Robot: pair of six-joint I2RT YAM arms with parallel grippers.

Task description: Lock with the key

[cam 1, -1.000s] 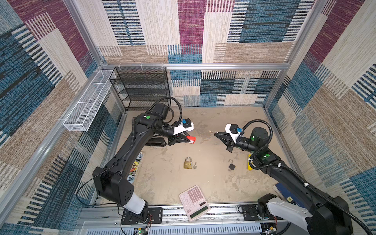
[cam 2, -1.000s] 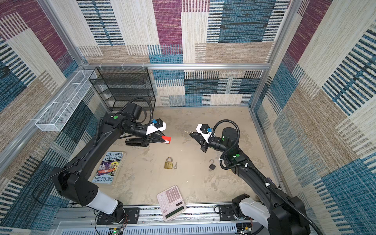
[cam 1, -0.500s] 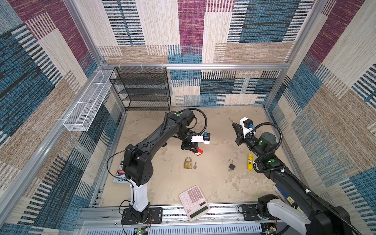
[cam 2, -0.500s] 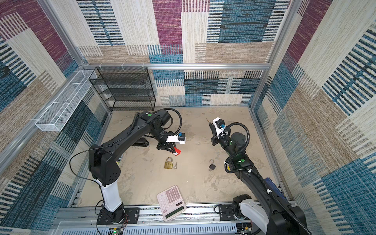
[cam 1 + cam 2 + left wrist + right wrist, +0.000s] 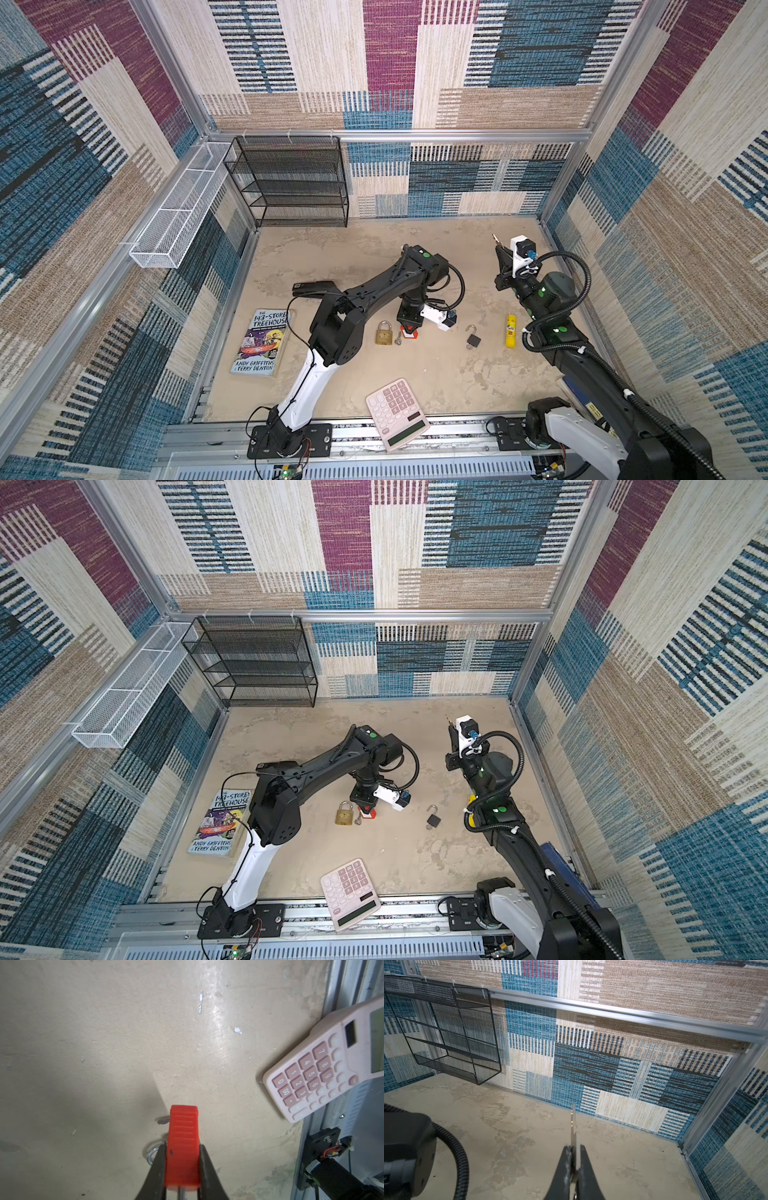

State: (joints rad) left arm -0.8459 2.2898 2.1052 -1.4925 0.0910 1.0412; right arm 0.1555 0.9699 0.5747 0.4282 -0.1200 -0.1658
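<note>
Well, the brass padlock (image 5: 384,333) lies flat near the middle of the table (image 5: 332,257). Its shackle looks closed, and a small silver key (image 5: 398,338) lies just beside it. A smaller black padlock (image 5: 473,340) lies apart on the far side of the left arm's tip, with its shackle swung open.

The left fingers (image 5: 155,1172) point down right next to the silver key. They are clamped on a red ribbed piece (image 5: 182,1142) that sticks out past their tips. In the left wrist view, the silver key's ring and tip peek out from behind the red piece. I cannot tell whether the red piece touches the table.

The right fingers (image 5: 562,1167) are up in the air over the far right of the table, aimed toward the back wall (image 5: 591,1068). They are pinched tight on a key (image 5: 573,1126), seen edge-on as a thin metal blade standing out beyond the tips. In a top view the key (image 5: 496,240) looks brassy.
</note>
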